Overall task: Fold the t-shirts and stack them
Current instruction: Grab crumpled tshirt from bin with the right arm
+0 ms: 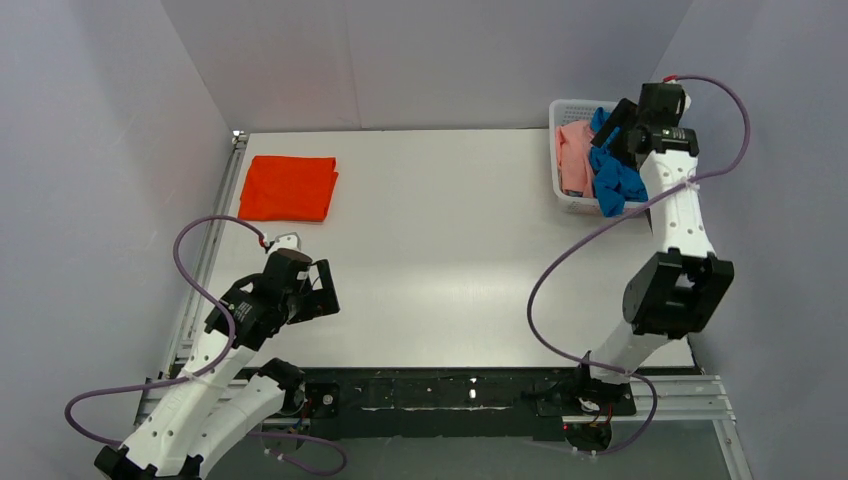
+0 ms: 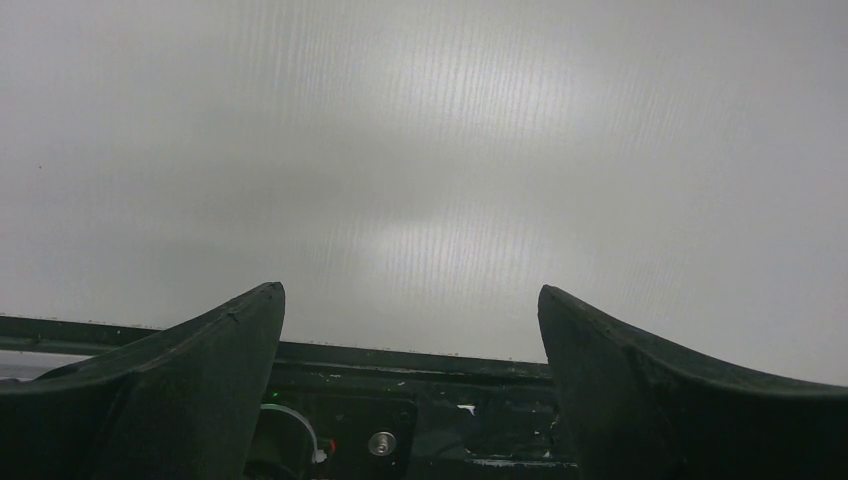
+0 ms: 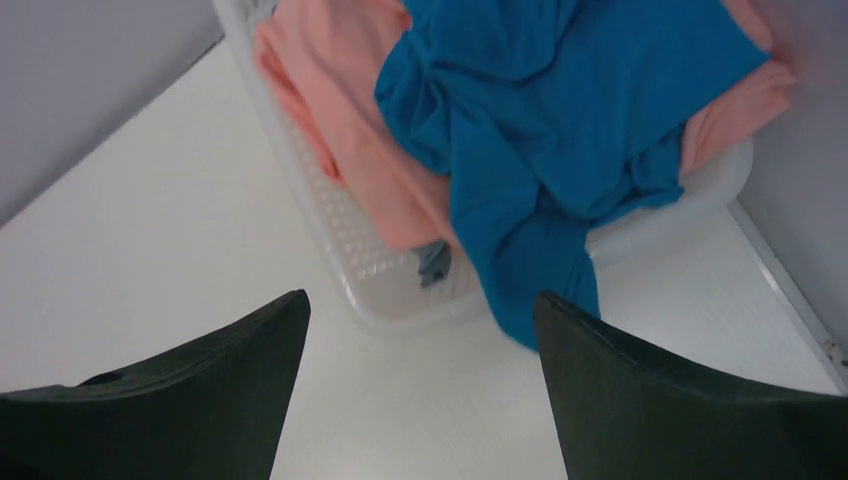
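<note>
A folded orange t-shirt lies flat at the table's back left. A white basket at the back right holds a pink t-shirt and a blue t-shirt that hangs over its near rim. In the right wrist view the blue shirt lies on the pink one in the basket. My right gripper is open and empty above the basket. My left gripper is open and empty over bare table at the near left.
Grey walls enclose the table on the left, back and right. The black mounting rail runs along the near edge, also in the left wrist view. The basket stands close to the right wall.
</note>
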You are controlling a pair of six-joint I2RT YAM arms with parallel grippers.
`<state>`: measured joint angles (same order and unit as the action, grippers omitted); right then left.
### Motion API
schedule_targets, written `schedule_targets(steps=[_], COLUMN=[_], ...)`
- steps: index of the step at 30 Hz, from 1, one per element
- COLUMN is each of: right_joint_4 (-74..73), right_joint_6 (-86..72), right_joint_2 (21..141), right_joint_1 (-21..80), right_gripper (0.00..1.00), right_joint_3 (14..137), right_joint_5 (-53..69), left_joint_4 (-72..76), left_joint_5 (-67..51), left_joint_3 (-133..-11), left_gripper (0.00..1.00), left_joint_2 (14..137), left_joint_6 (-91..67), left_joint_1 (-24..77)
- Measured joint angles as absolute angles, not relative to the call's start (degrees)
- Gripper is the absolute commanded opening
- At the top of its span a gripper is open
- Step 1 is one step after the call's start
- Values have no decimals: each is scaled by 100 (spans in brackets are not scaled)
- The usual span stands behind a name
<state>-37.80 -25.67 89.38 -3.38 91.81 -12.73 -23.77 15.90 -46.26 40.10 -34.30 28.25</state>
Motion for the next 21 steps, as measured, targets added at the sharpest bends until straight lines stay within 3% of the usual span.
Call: schedule_targets(steps=[7, 12, 15, 17, 20, 21], right_joint_4=[-4222, -4318, -4364, -4359, -4353, -4355], right_joint_6=[-2351, -2252, -2224, -2204, -2147, -2137], right_joint_2=[11511, 12429, 12689, 12757, 12768, 12768], right_joint_1=[-1356, -1559, -1557, -1533, -1514, -1516], right_gripper=[77, 73, 63, 48, 5, 1], right_joint_3=[11699, 12162, 12215, 12215, 12217, 12226], right_joint_5=[-395, 320, 539, 602, 644, 646], left_joint_4=[-2394, -2392, -2392, -2392, -2390, -2390], left_joint_5=[1625, 1673, 1695, 1702, 1715, 1717], left_joint_3=[-4626, -4626, -4626, -4626, -4626, -4626], left_gripper=[100, 99, 99, 99, 99, 100], left_joint_2=[4139, 4217, 4235, 4254, 4278, 4285], left_joint_6=[-3435, -3435, -3433, -3433, -3433, -3435], left_joint_1=[2825, 2825, 2825, 2825, 2825, 2825])
